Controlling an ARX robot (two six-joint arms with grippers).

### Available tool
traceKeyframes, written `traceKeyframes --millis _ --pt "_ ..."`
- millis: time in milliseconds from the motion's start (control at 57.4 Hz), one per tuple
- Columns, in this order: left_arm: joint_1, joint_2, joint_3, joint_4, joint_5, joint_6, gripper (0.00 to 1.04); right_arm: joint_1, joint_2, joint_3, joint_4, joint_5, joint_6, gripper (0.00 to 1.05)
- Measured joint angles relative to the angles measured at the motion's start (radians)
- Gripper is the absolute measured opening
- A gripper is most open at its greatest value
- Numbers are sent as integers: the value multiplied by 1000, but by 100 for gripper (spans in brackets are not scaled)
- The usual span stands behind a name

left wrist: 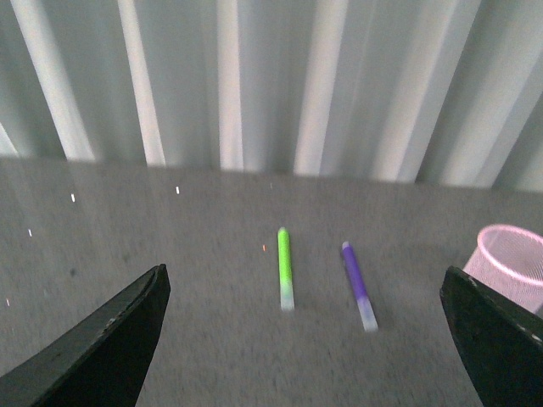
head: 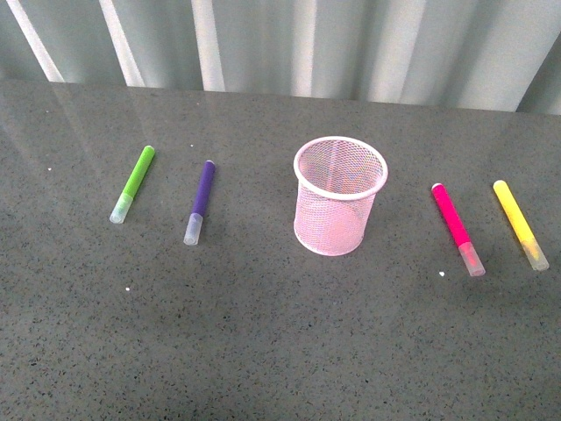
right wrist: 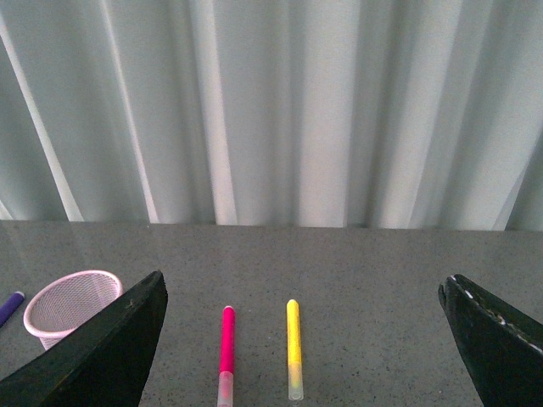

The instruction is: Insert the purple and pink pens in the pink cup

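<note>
The pink cup [head: 339, 195] stands upright and empty in the middle of the grey table. The purple pen [head: 200, 201] lies flat to its left, the pink pen [head: 456, 227] flat to its right. Neither arm shows in the front view. My left gripper [left wrist: 305, 339] is open and empty, above the table; the purple pen [left wrist: 357, 278] lies ahead between its jaws and the cup [left wrist: 511, 261] is beside one jaw. My right gripper [right wrist: 305, 339] is open and empty, with the pink pen [right wrist: 226, 349] ahead between its jaws and the cup [right wrist: 68, 303] off to one side.
A lime-green marker [head: 134, 181] lies left of the purple pen and also shows in the left wrist view [left wrist: 284, 265]. A yellow marker [head: 519, 223] lies right of the pink pen and shows in the right wrist view [right wrist: 293, 345]. A pale curtain [head: 289, 44] hangs behind the table.
</note>
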Motion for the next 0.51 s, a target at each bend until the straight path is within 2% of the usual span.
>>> traceKeyframes --millis 87,192,279,331,418,505 --pt "-57 239 64 154 -14 -11 98 0 0 0 0 0 0 98" --pt "-83 517 198 346 -7 -8 98 0 0 0 0 0 0 98" --pt "-88 741 344 408 3 1 98 0 0 0 0 0 0 98" --pt "-90 880 445 404 6 14 98 0 0 0 0 0 0 98" --pt "-102 1239 713 284 -6 37 98 0 0 0 0 0 0 98" --pt "-112 1434 876 177 -27 65 98 0 0 0 0 0 0 98"
